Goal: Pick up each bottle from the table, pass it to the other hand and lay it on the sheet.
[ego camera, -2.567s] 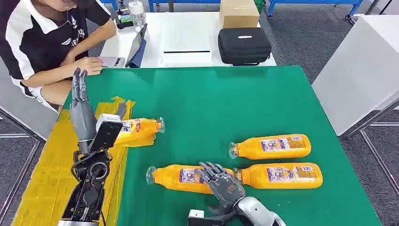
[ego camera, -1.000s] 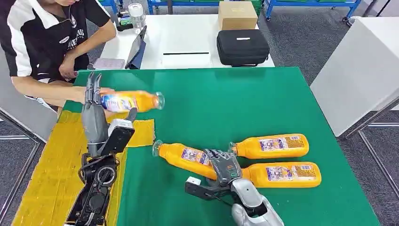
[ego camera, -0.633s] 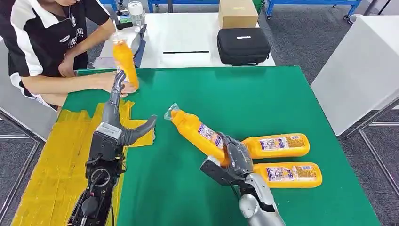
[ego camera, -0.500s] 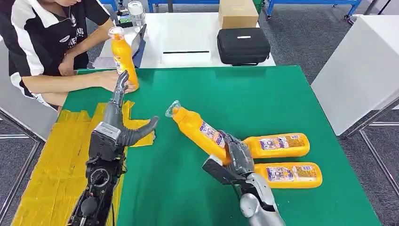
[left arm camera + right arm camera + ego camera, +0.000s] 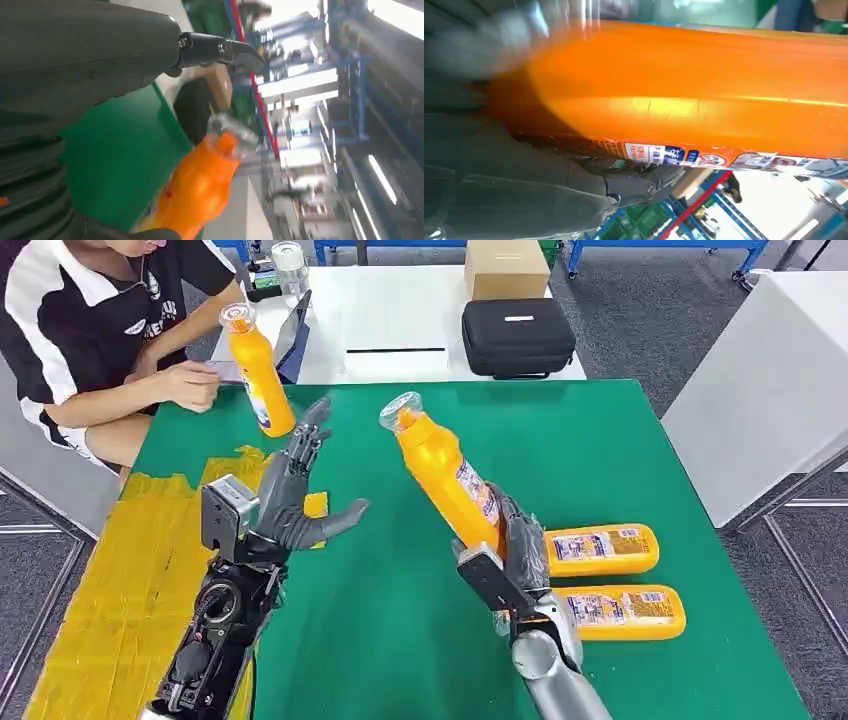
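Observation:
My right hand [image 5: 520,550] grips an orange bottle [image 5: 447,478] by its lower body and holds it raised above the green table [image 5: 560,440], tilted with its clear cap toward the far left. The right wrist view has that orange bottle [image 5: 694,85] pressed against my dark fingers [image 5: 644,180]. My left hand [image 5: 300,495] hovers open over the edge of the yellow sheet [image 5: 110,580], fingers spread toward the bottle, a gap between them. The left wrist view has the bottle [image 5: 200,190] beyond my thumb [image 5: 220,50]. Two more orange bottles [image 5: 600,548] [image 5: 625,610] lie on the table at the right.
A person [image 5: 90,330] sits at the far left corner with a hand [image 5: 190,385] beside an upright orange bottle [image 5: 258,370]. Behind the green table a white table [image 5: 400,310] carries a black case [image 5: 518,335], a cardboard box [image 5: 507,265] and a tablet [image 5: 292,335].
My right hand has lifted the bottle off the table and swung it up toward the left. My left hand turned and spread toward it. The person stood the earlier bottle upright at the far corner.

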Controlling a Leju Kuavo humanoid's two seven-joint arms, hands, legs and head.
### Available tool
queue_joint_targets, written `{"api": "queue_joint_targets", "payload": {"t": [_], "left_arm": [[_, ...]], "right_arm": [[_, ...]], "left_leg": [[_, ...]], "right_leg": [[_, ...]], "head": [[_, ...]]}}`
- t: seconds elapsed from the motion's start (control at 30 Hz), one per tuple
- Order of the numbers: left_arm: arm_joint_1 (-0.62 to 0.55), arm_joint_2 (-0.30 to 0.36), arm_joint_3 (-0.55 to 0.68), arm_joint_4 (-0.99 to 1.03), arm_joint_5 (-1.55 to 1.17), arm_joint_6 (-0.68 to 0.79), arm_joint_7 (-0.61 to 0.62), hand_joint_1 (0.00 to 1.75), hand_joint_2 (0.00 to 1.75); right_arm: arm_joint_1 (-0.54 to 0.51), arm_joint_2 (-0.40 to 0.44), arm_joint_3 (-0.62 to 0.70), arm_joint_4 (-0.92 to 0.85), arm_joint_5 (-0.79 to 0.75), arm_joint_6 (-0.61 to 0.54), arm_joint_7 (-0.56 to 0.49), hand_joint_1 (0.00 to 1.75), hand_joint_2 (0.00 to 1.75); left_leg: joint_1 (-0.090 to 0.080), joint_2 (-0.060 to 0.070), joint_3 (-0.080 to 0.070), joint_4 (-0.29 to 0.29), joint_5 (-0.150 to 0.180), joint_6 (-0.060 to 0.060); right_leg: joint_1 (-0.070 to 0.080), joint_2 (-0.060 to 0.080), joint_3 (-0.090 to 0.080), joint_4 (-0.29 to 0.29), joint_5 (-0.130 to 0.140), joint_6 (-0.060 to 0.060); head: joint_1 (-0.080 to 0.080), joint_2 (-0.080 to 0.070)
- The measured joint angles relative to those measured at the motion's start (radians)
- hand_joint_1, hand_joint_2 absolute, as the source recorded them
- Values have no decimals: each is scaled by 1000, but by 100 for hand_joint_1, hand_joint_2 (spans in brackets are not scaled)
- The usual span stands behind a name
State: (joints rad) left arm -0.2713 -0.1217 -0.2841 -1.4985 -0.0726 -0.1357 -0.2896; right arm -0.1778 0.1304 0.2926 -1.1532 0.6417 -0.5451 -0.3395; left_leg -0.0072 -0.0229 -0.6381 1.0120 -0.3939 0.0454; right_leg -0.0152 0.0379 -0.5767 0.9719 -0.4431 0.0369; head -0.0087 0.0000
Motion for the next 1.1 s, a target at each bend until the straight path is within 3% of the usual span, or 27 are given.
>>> {"api": "queue_joint_targets", "payload": {"t": [0.63,1.1], "left_arm": [[-69,23,-89,134,167,-80,72,0,175],[-77,26,-98,123,336,-125,124,0,175]], "right_arm": [[-7,6,59,-33,0,-64,-80,175,175],[-25,8,133,-33,95,-117,-45,173,175]], "left_leg": [[0,0,-1,0,0,0],[0,0,-1,0,0,0]], "right_leg": [[0,0,0,0,0,0],[0,0,-1,0,0,0]], "head": [[0,0],[0,0]]}}
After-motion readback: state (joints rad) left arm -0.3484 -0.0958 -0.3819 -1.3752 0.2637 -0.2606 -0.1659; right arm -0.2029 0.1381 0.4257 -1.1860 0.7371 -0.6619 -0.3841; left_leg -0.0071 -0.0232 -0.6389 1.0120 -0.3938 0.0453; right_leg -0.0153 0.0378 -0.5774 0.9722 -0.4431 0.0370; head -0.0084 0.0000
